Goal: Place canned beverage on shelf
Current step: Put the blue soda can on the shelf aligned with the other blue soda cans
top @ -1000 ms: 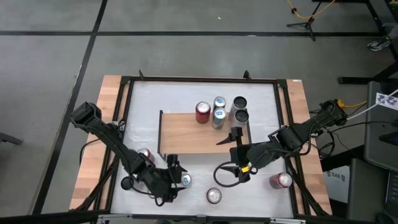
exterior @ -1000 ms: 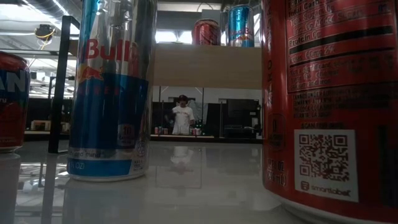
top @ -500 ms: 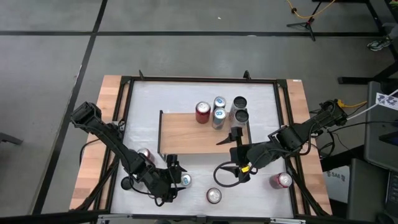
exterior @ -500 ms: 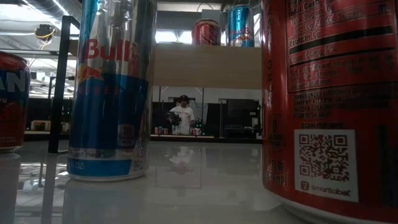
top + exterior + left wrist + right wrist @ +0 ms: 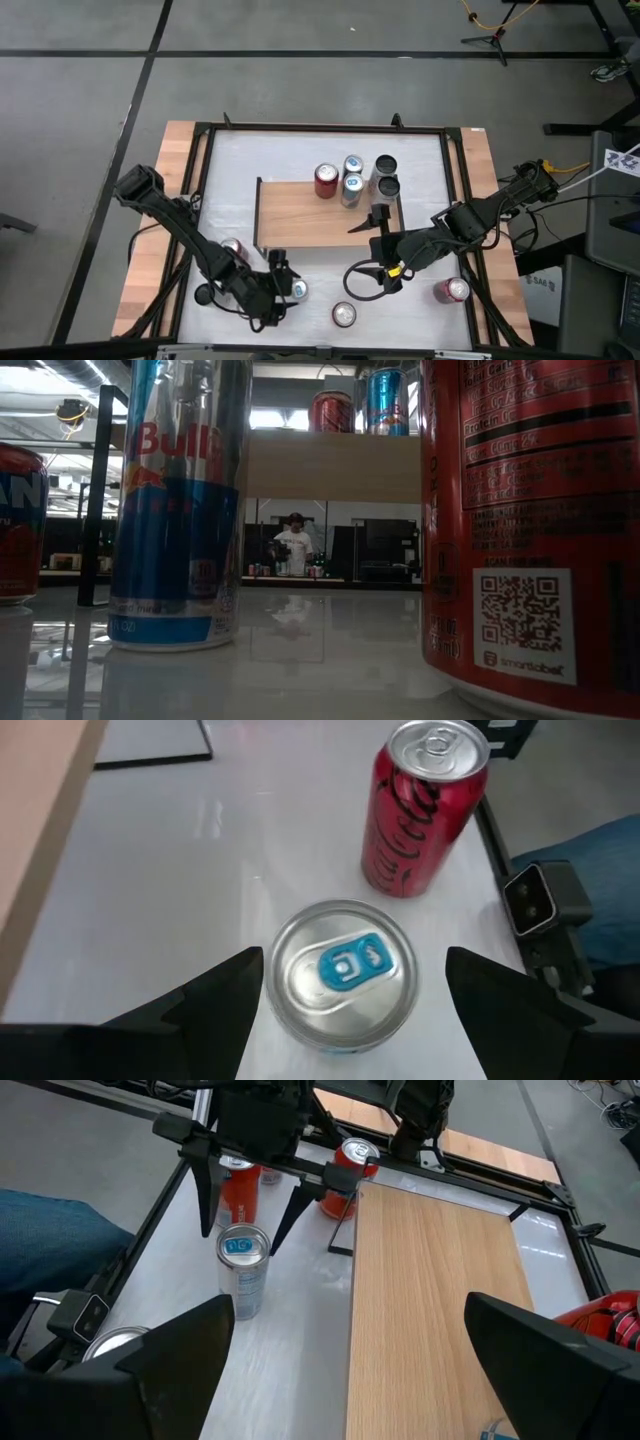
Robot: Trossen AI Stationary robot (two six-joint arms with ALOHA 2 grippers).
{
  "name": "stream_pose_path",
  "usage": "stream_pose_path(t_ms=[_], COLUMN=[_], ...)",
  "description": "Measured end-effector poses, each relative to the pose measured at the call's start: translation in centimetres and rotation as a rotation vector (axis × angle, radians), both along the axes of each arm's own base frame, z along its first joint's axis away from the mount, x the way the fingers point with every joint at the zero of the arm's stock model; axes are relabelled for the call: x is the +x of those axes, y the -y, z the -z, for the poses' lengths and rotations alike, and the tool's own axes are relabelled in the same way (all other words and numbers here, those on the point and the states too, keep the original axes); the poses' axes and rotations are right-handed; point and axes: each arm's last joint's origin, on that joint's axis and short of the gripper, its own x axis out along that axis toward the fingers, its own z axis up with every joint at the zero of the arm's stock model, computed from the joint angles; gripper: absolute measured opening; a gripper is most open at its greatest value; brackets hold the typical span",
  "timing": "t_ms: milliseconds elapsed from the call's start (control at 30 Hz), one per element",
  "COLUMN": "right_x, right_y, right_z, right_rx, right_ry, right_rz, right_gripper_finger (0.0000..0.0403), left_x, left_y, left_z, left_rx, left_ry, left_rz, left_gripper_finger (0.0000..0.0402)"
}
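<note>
Left end effector [image 5: 345, 982], fingers spread astride the blue-tabbed can [image 5: 343, 970] on the tabletop [image 5: 180, 880]; off-centre closing risks toppling it against the red can [image 5: 420, 805].

This looks like a robot laboratory or test workshop, not a home. The white table [image 5: 300, 150] has a black metal frame and stands on a bare grey concrete floor [image 5: 300, 60] with dark lines. A tripod foot [image 5: 490, 38] with an orange cable [image 5: 490, 15] stands near. In the low view, a person [image 5: 293, 548] stands far behind at benches, under a high industrial ceiling [image 5: 60, 385].
</note>
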Motion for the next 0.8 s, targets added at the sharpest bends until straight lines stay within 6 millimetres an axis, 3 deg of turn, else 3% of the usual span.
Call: stream_pose_path(t_ms=[267,800], right_x=[0.01,0.01], right_y=[0.0,0.01], right_z=[0.01,0.01], right_rx=[0.0,0.0], right_ry=[0.0,0.0], right_rz=[0.0,0.0], right_gripper_finger=[0.0386,0.0386], left_x=[0.25,0.32], left_y=[0.25,0.2], left_z=[0.93,0.99], left_rx=[-0.012,-0.011], left_ry=[-0.035,-0.034], left_rz=[0.003,-0.005], left_gripper_finger=[0.0307,0.0307])
